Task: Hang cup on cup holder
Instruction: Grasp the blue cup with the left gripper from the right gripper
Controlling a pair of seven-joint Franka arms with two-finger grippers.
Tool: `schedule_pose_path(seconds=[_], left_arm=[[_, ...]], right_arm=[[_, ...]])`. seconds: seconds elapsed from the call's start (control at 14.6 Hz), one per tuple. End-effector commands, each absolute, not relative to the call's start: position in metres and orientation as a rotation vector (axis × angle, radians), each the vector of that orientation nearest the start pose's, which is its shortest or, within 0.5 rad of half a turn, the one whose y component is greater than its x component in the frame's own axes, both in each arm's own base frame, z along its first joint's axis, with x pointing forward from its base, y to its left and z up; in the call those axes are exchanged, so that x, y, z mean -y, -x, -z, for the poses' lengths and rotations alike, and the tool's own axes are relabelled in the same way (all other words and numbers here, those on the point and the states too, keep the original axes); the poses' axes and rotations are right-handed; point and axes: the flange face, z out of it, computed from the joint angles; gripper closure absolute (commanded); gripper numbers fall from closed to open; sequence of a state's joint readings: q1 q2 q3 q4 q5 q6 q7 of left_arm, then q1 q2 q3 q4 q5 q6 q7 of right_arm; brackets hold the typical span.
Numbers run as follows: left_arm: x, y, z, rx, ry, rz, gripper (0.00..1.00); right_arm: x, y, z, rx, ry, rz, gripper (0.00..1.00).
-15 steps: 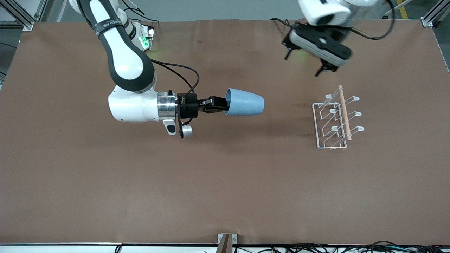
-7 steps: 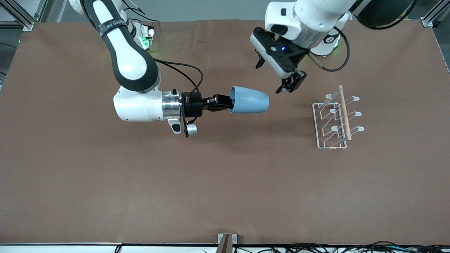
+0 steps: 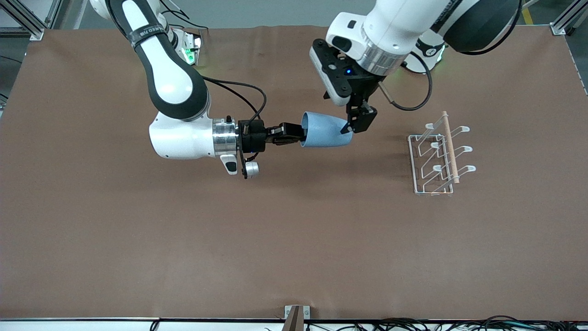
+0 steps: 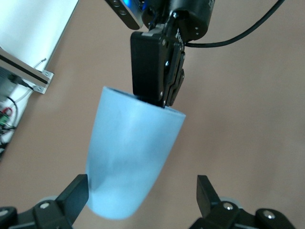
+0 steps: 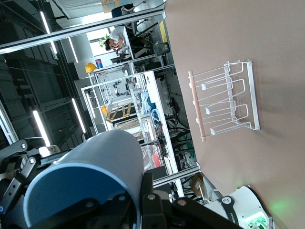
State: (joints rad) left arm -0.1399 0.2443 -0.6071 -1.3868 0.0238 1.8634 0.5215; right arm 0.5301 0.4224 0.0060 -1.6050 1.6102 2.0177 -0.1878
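My left gripper [image 3: 356, 123] has swung down from over the table's edge by my bases and now straddles the closed end of the cup [image 3: 324, 130], while the cup and my right gripper [image 3: 294, 134] have shifted only slightly toward the left arm's end. My left fingers [image 4: 74, 194] stand wide apart, one on each side of the cup's base, neither clearly pressing it yet. My right fingers are clamped on the cup's rim, one inside the mouth, holding it sideways in the air over the middle of the brown table [image 3: 138, 239]. The cup holder [image 3: 436, 158] stands on the table toward the left arm's end, well apart from the cup, its wooden rod [image 3: 450, 147] across the top and every prong bare. In the front view my left hand covers part of the cup's base.
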Motion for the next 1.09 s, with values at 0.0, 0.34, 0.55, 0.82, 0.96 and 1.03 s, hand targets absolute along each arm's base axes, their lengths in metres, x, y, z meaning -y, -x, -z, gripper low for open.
schedule_pose_path(seconds=[0.0, 0.34, 0.55, 0.82, 0.96, 1.03], left_arm=[[0.420, -0.506, -0.611, -1.955, 2.536, 0.457, 0.00], [0.424, -0.520, -0.589, -2.054, 2.407, 0.447, 0.00], [0.425, -0.528, -0.574, -2.114, 2.358, 0.443, 0.00], [0.424, -0.539, -0.557, -2.155, 2.335, 0.425, 0.04], [0.422, -0.540, -0.558, -2.150, 2.337, 0.427, 0.16], [0.422, -0.540, -0.558, -2.147, 2.341, 0.426, 0.29]], right_arm=[[-0.411, -0.572, -0.443, -0.117, 1.708, -0.265, 0.99], [-0.411, -0.573, -0.444, -0.113, 1.709, -0.262, 0.99], [-0.411, -0.573, -0.442, -0.117, 1.711, -0.263, 0.99], [-0.411, -0.573, -0.441, -0.117, 1.712, -0.262, 0.98], [-0.411, -0.573, -0.440, -0.119, 1.712, -0.263, 0.97], [-0.411, -0.573, -0.440, -0.119, 1.712, -0.266, 0.96]])
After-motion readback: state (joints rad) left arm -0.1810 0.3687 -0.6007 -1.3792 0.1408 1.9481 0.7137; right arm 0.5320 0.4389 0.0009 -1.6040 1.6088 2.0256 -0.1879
